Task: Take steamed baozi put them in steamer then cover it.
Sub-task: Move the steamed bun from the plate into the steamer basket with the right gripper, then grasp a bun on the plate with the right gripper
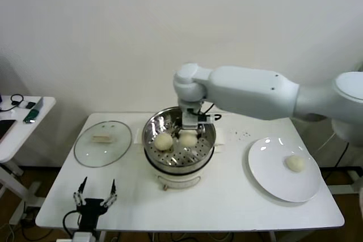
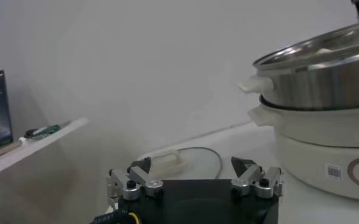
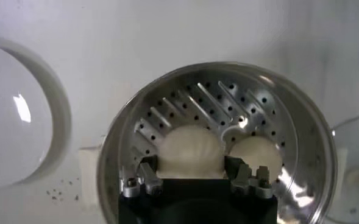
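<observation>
White table: your right gripper (image 3: 191, 173) clamps a baozi (image 3: 190, 151) directly over the steamer (image 1: 152, 134) tray; left gripper (image 1: 95, 195) idles wide, near edge.

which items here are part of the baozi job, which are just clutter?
Job: two baozi in the steamer, one loose, one between the right gripper's fingers; one baozi on the plate; glass cover.
Clutter: side table with gadgets.

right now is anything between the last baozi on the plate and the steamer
Nothing visible. The baozi lies alone on the white plate, with bare table between it and the steamer. The glass lid lies off to the steamer's other side.
</observation>
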### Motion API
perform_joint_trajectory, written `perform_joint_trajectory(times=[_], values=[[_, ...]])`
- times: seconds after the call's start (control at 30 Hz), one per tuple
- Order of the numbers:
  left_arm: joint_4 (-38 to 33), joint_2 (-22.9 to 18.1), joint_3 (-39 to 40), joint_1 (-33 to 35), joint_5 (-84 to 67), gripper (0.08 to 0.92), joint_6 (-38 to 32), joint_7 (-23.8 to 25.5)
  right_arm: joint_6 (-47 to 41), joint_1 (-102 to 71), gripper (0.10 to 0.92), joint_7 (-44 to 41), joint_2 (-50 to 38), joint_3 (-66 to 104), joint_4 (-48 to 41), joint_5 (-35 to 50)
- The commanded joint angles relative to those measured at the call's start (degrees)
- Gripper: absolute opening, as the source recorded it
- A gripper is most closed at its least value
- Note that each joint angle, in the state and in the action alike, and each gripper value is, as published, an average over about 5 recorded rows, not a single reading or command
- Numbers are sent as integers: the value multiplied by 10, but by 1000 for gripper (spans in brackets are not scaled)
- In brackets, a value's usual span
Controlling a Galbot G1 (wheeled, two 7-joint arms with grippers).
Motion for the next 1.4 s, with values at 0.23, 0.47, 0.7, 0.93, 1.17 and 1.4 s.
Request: perform_joint_trajectory(times=[0.23, 0.47, 0.7, 0.93, 1.17, 1.4], values=[[5, -3, 0, -2, -3, 823, -1, 0, 10, -44, 708, -5, 58, -19, -31, -13], [10, -3, 0, -4, -3, 823, -2, 1, 13, -51, 712, -2, 62, -19, -41, -13], [10, -3, 0, -5, -3, 823, -2, 1, 14, -52, 729, 2, 60, -18, -45, -14], [11, -3, 0, -6, -3, 823, -2, 0, 17, -47, 819, -1, 55, -10, -45, -16], [9, -3, 1, -6, -2, 823, -1, 0, 25, -20, 823, -9, 32, 8, -36, -4], [7, -1, 5, -8, -2, 823, -1, 0, -2, 46, 823, -16, -44, 15, -14, 48]])
